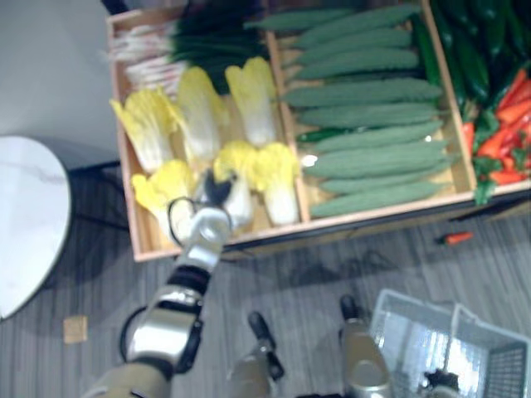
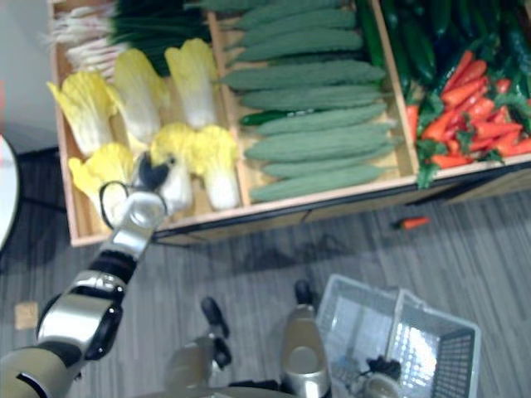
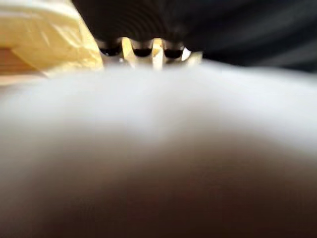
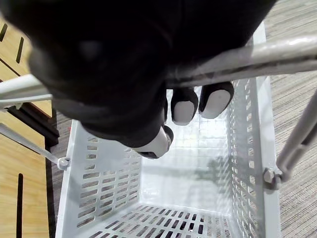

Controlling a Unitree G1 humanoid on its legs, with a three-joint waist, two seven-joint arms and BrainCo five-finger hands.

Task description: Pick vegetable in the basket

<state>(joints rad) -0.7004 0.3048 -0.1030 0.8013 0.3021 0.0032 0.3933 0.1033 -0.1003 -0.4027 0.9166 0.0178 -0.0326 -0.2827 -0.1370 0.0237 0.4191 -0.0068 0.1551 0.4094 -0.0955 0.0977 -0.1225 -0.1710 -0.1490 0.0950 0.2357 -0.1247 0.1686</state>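
cabbage [image 1: 238,162], yellow leaf and white stem, lies in near row of left compartment of wooden crate [image 1: 373,215], one of three there. left hand [image 1: 217,192] is over it, touching; cannot tell its grip. right hand [image 4: 109,74] clamped round handle [image 4: 257,54] of white basket [image 4: 99,188], near right above floor [image 1: 332,265]. cucumbers [image 1: 365,116] fill next compartment right.

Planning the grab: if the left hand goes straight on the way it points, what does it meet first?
Most likely the front-row cabbage right ahead of the left hand; it may already touch it.
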